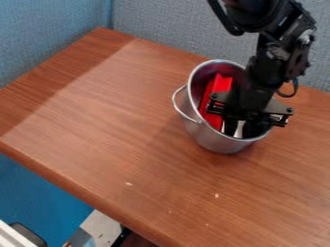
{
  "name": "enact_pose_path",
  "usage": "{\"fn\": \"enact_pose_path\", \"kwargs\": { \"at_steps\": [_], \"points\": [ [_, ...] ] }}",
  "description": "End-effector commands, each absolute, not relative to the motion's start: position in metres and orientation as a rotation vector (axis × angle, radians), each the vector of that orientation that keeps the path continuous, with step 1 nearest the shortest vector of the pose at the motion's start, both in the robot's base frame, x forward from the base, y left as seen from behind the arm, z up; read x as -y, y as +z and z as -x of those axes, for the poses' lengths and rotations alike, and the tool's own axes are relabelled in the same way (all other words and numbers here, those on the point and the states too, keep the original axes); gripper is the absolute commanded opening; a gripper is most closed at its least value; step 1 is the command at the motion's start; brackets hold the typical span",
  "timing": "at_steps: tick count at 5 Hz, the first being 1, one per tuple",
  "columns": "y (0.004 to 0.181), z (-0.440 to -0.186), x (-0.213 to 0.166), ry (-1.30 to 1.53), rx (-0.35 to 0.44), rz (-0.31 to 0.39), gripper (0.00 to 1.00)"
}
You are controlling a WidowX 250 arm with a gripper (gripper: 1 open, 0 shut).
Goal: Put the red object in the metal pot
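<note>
Black robot arm (273,43), bulky rounded joint housings, slim black wrist, dark gripper (242,116) with narrow jaws

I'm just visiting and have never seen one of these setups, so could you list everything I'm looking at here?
Metal pot: one, shiny silver, on the right part of the table, small handle showing on its left side.
Red object: one, bright red, inside the pot, its red reflecting on the inner wall.
Wooden table: one, brown, fills most of the view.
Blue wall: textured blue panels behind the table, at top left and top centre.
Floor area: blue, below the table's front edge at lower left, with something pale at the bottom edge, too small to tell.
Robot arm: one, black, coming down from the top right.
Gripper: one, black, reaching down into the pot beside the red object; whether it grips it cannot be made out.
</note>
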State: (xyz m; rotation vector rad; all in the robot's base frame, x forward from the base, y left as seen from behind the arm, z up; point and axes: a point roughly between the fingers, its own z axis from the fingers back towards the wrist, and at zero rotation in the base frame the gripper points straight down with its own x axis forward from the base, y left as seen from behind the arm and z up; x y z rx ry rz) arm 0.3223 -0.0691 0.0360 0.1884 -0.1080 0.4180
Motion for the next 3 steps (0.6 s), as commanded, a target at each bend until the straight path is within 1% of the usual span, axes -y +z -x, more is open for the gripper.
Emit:
{"fn": "enact_pose_path", "kwargs": {
  "at_steps": [1, 2, 3],
  "points": [
    [0.0611, -0.3273, 0.0597, 0.438, 0.178, -0.174, 1.00],
    [0.0628, -0.3275, 0.0587, 0.439, 0.183, -0.179, 1.00],
    [0.0637, -0.3285, 0.0581, 0.438, 0.184, -0.179, 0.00]
  ]
}}
